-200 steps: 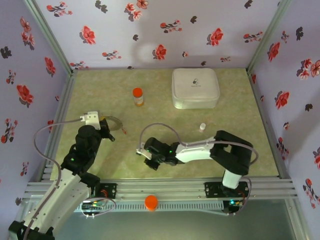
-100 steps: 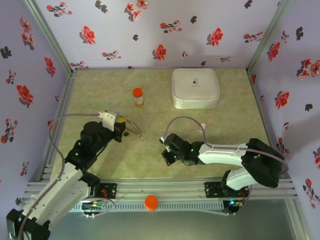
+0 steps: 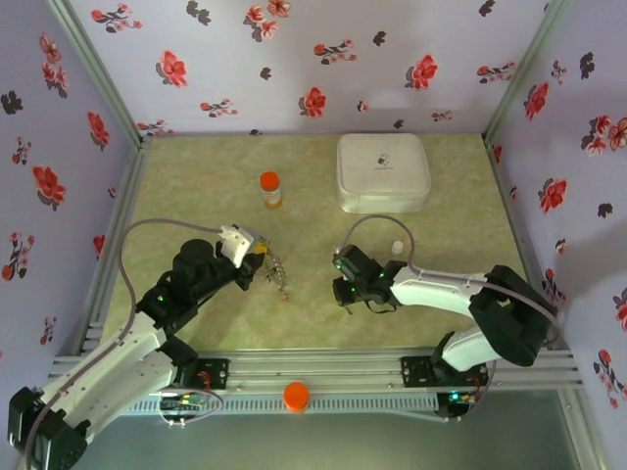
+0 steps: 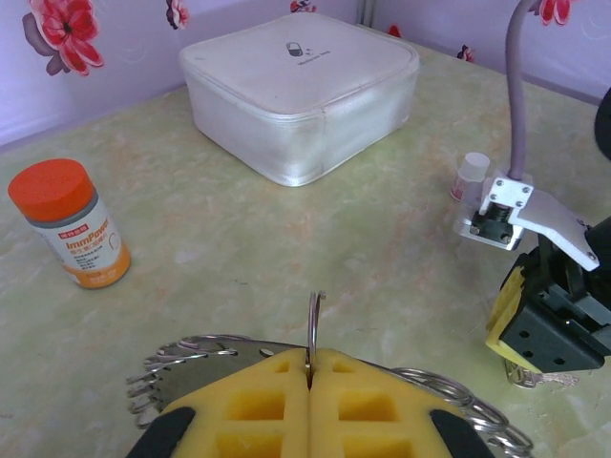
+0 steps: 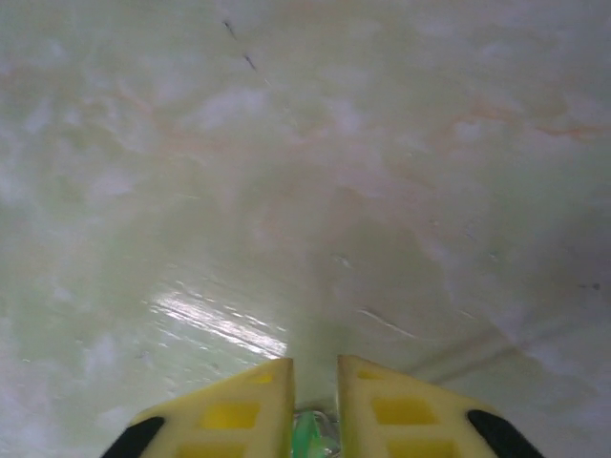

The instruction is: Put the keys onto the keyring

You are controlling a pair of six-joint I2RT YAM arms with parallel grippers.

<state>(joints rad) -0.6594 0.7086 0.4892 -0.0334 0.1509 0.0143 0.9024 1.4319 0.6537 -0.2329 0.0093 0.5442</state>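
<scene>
My left gripper [image 4: 311, 361] is shut on the keyring [image 4: 187, 355], a grey toothed ring that spreads out under the yellow pads, with a thin metal loop standing up between them. From above, the keyring [image 3: 277, 273] hangs off the left gripper [image 3: 259, 262] at mid-table, and a red speck [image 3: 284, 297] shows at its low end. My right gripper [image 5: 315, 364] points down close over the table, its pads a little apart. The green head of one of the keys [image 5: 307, 441] lies deep between them. In the top view the right gripper [image 3: 343, 290] is right of the keyring.
An orange-capped bottle [image 3: 270, 189] stands at the back left of centre. A white rounded-square case [image 3: 383, 172] sits at the back. A small white cap-like piece [image 3: 397, 249] stands just beyond the right arm. Floral walls close in three sides.
The left arm has swung right and forward, carrying the keyring towards mid-table. The right gripper has drawn back to the right and its pads have parted.
</scene>
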